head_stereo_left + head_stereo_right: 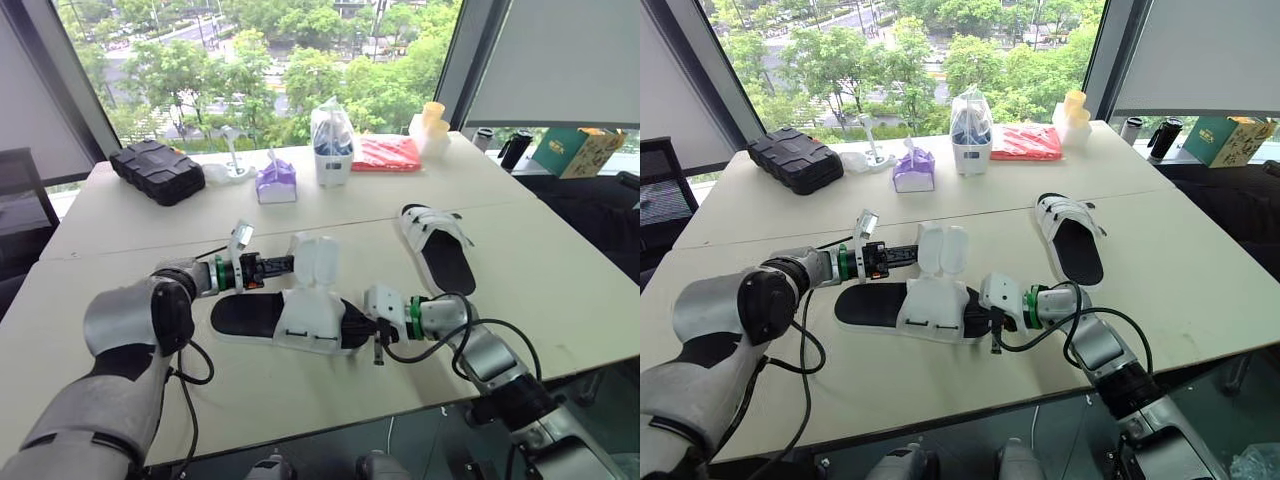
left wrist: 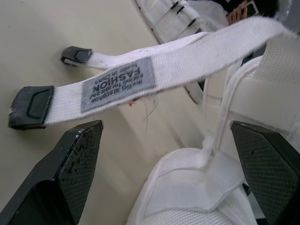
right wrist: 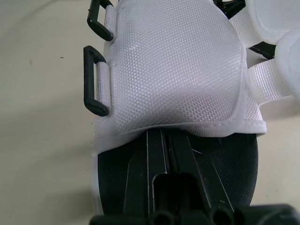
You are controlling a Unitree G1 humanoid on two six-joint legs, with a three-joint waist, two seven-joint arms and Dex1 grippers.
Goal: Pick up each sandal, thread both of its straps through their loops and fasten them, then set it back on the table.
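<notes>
Near the counter (image 1: 560, 290) edge, the right gripper (image 1: 378, 338), fingers pressed together, rests on the toe of the crosswise sandal (image 1: 250, 315), heel leftward; the left gripper (image 1: 287, 266), fingers spread, flanks its raised straps (image 1: 310, 258); farther right, the second sandal (image 1: 445, 260) points away.

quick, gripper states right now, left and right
Left gripper: open, straddling a white strap pad of the sandal.
Right gripper: shut, resting on that sandal's black insole.

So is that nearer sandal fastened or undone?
Undone: the sandal has its straps hanging loose, and its black loops sit empty.
</notes>
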